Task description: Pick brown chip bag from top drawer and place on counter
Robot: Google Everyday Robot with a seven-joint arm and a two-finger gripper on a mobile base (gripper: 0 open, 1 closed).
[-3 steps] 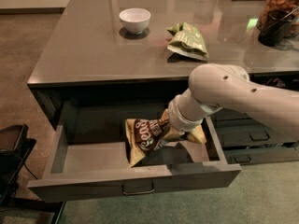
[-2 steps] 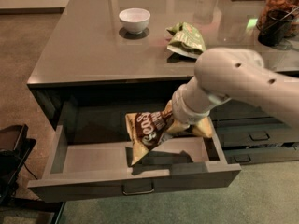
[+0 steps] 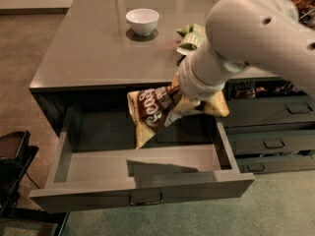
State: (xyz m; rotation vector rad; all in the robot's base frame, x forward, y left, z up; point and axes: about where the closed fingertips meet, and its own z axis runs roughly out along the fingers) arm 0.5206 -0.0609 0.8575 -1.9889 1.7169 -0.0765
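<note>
The brown chip bag (image 3: 153, 111), dark brown with white lettering and tan edges, hangs in the air above the open top drawer (image 3: 142, 193), level with the counter's front edge. My gripper (image 3: 181, 102) is shut on the bag's middle; the white arm above hides most of the fingers. The drawer is pulled out wide, and its floor below the bag is bare. The grey-brown counter (image 3: 93, 48) lies just behind the bag.
A white bowl (image 3: 142, 21) stands on the counter at the back. A green chip bag (image 3: 191, 37) lies on the counter right of it, partly behind my arm. Narrower stacked drawers (image 3: 270, 132) are at the right. A dark object (image 3: 12, 161) stands at the left on the floor.
My gripper has lifted the brown chip bag up out of the drawer, from resting near the drawer floor to hanging level with the counter edge. The arm has risen with it.
</note>
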